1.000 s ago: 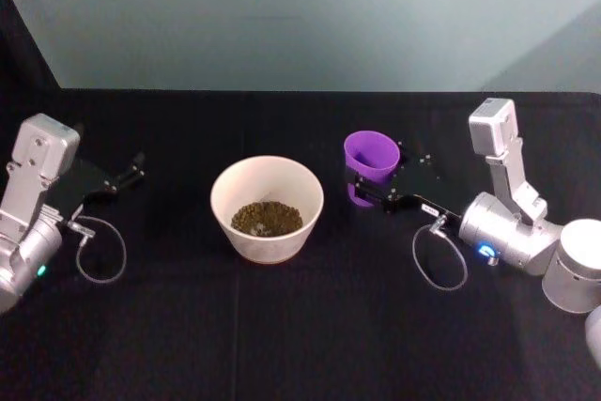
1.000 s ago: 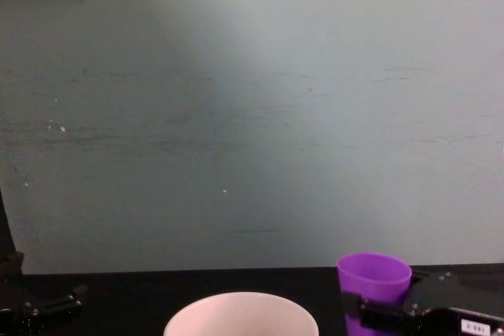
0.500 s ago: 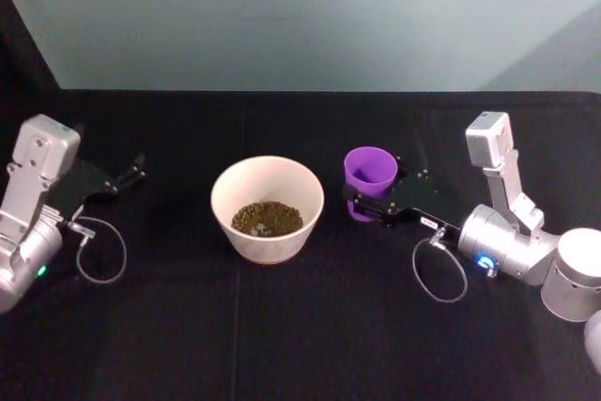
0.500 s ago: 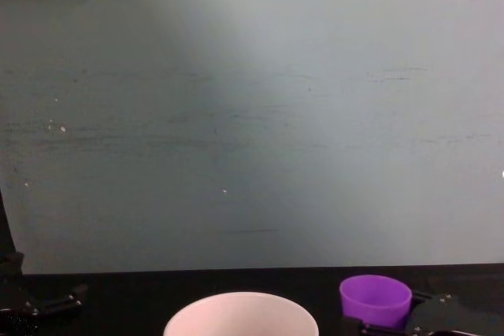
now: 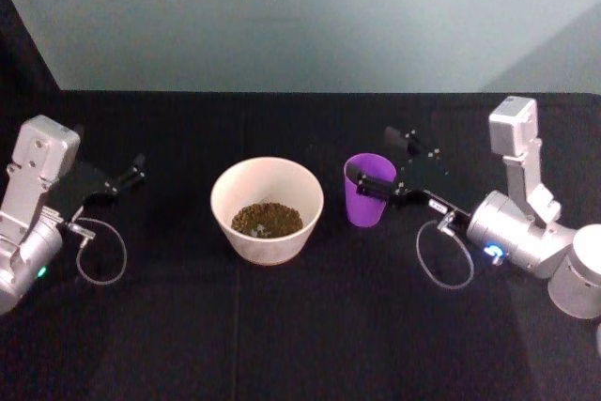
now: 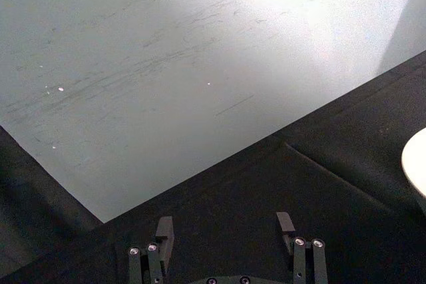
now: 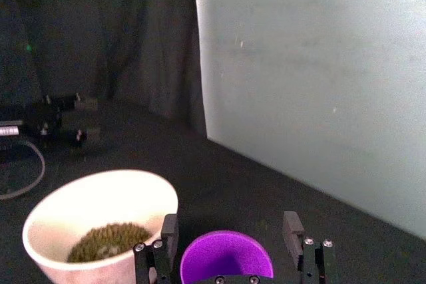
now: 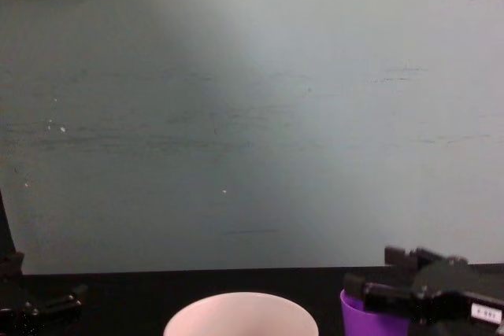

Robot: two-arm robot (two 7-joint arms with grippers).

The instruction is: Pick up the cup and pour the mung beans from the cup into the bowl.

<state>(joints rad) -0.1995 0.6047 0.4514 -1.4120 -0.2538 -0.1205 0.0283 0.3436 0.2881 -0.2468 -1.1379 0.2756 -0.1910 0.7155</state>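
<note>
The right gripper [image 5: 379, 164] reaches in from the right side of the bench [image 5: 300, 326], its forearm angled toward the middle and its white wrist block raised behind it. Its jaws stand apart and clear of the cup [image 5: 367, 190]: in the right wrist view the two fingers [image 7: 168, 231] sit either side of the purple rim with a gap on each side. The cup stands upright on the bench just to the right of the bowl [image 5: 268, 208], close to it but apart. The bowl holds a layer of mung beans [image 5: 267, 219] at its bottom.

The left gripper [image 5: 133, 171] rests parked at the far left of the bench, its jaws apart over bare cloth.

Half a second ago the right gripper's jaws were clamped on the cup; they have since let go and risen to rim level, and the arm is still at the cup. The bowl and left arm have not moved.

The bench is covered in black cloth, with a pale grey-green wall [image 8: 252, 116] behind it
</note>
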